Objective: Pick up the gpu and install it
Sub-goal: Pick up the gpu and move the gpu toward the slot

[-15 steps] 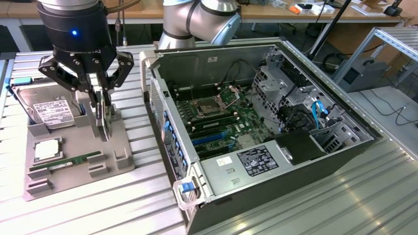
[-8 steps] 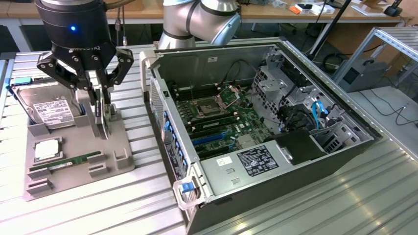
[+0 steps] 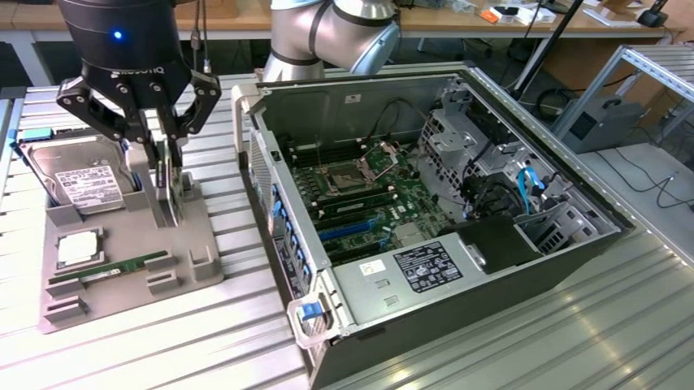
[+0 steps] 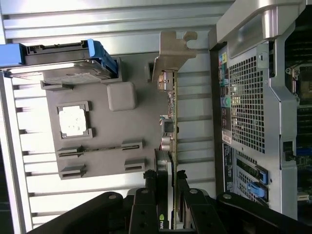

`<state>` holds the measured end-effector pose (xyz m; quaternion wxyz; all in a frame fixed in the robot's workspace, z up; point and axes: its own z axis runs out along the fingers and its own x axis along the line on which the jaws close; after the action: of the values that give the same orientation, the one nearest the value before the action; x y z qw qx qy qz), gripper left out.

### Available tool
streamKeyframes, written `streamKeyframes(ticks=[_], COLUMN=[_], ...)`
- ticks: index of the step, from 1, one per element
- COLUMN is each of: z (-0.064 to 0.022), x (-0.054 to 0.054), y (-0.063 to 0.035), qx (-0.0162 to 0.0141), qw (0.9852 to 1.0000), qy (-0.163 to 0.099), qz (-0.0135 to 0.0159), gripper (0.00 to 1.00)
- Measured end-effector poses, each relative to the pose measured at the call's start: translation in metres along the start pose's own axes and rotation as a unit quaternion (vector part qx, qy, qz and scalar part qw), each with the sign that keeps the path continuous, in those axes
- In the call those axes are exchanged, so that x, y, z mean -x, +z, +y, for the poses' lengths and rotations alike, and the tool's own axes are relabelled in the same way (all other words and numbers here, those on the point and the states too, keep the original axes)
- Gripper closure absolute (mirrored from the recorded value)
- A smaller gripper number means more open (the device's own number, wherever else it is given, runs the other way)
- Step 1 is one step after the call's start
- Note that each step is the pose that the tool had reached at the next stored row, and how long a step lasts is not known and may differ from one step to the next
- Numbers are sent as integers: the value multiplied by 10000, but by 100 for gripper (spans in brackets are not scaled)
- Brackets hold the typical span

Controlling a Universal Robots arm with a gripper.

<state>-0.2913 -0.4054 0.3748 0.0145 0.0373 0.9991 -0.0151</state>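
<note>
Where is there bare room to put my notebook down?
Bare: the slatted table at the exterior view's right of the computer case, and on the camera's side of the grey tray. Crowded: the tray itself.

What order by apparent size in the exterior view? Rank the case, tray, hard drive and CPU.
Largest to smallest:
1. case
2. tray
3. hard drive
4. CPU
No two look alike in size.
</note>
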Motion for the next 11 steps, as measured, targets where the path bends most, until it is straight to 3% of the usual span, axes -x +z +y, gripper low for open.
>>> streamKeyframes(ticks=[11], z=[-3], x=[3], y=[-111], qx=[0], qw=[10000], qy=[0], qz=[0], gripper=[73])
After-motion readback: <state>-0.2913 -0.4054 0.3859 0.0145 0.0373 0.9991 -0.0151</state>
